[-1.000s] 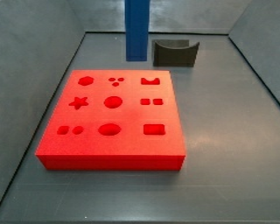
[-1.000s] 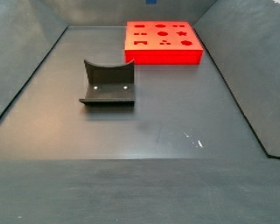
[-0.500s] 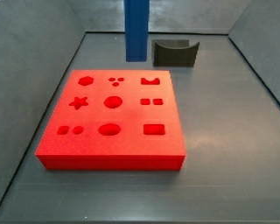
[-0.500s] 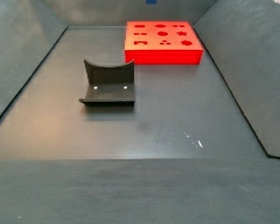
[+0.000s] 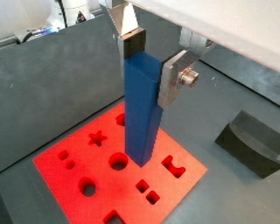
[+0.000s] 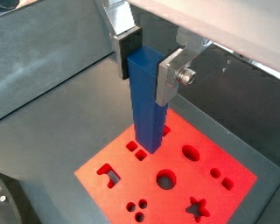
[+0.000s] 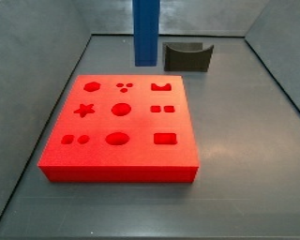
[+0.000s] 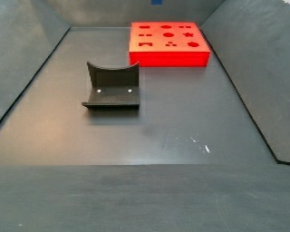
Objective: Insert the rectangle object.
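Note:
My gripper (image 5: 150,66) is shut on the top of the rectangle object (image 5: 143,109), a tall, smooth blue bar. It hangs upright and its lower end is above the red board (image 5: 73,171), which has several shaped holes. Both wrist views show this; in a wrist view the gripper (image 6: 150,66) clamps the bar (image 6: 149,114) between dark pads over the board (image 6: 192,179). In a side view the bar (image 7: 145,33) shows over the far side of the board (image 7: 140,124), with the gripper above the frame. In a side view the board (image 8: 169,59) lies far back and only the bar's lower tip is in view.
The dark fixture (image 8: 111,86) stands on the grey floor apart from the board. It also shows beyond the board in a side view (image 7: 187,56) and in both wrist views (image 5: 257,140) (image 6: 4,197). Grey walls enclose the floor.

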